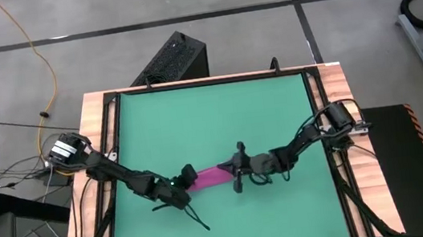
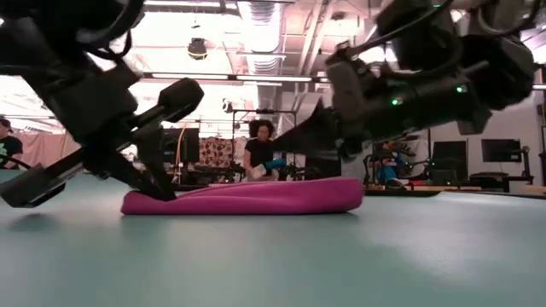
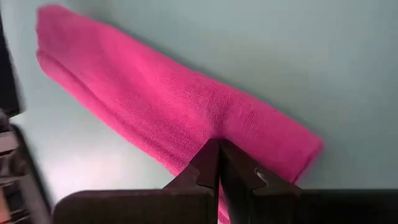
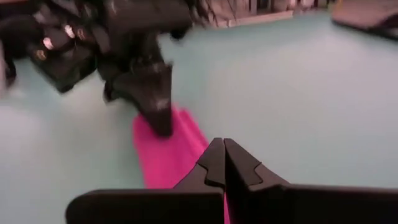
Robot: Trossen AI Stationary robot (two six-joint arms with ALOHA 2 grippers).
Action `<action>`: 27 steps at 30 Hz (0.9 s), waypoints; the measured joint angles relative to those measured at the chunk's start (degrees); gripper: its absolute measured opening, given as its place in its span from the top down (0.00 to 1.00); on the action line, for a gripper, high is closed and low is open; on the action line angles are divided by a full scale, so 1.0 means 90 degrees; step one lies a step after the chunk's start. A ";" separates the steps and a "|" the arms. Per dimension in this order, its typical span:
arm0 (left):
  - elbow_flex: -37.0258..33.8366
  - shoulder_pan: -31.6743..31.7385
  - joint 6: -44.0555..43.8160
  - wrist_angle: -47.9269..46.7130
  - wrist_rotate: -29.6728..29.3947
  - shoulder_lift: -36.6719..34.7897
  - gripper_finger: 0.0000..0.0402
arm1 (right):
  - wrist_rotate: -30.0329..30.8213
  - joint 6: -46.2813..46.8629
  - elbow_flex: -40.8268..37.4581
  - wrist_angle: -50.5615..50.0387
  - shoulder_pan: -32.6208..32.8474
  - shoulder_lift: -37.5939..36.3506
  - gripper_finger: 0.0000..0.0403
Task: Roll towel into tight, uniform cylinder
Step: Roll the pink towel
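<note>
The left end effector (image 1: 189, 176) and right end effector (image 1: 236, 169), both fingers pressed together, are respectively down at one end of and in the air above the rolled towel (image 1: 213, 176) lying mid-table on the green mat (image 1: 211, 118).

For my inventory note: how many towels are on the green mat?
1. The towel, already rolled, lies on the mat near its front middle, with the shut left gripper at one end and the shut right gripper in the air above it. None seems hidden.
</note>
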 joint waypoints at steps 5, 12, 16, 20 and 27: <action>0.0001 0.0137 -0.0365 0.0766 0.0650 0.0013 1.00 | 0.0002 -0.0175 -0.0426 0.1332 0.0232 -0.0002 0.97; -0.0049 0.0250 -0.0361 0.1406 0.1032 0.0019 1.00 | 0.0031 0.0015 -0.0536 0.1081 0.0385 -0.0002 0.97; -0.0049 0.0369 -0.0367 0.1384 0.1316 0.0007 1.00 | 0.0031 0.0030 -0.0534 0.0931 0.0475 -0.0002 0.97; -0.0049 0.0485 -0.0304 0.1409 0.1491 0.0007 1.00 | 0.0026 0.0030 -0.0534 0.0815 0.0564 -0.0002 0.97; -0.0045 0.0667 -0.0164 0.1424 0.1848 0.0000 1.00 | -0.0157 0.0130 -0.0531 0.0415 0.0583 0.0000 0.97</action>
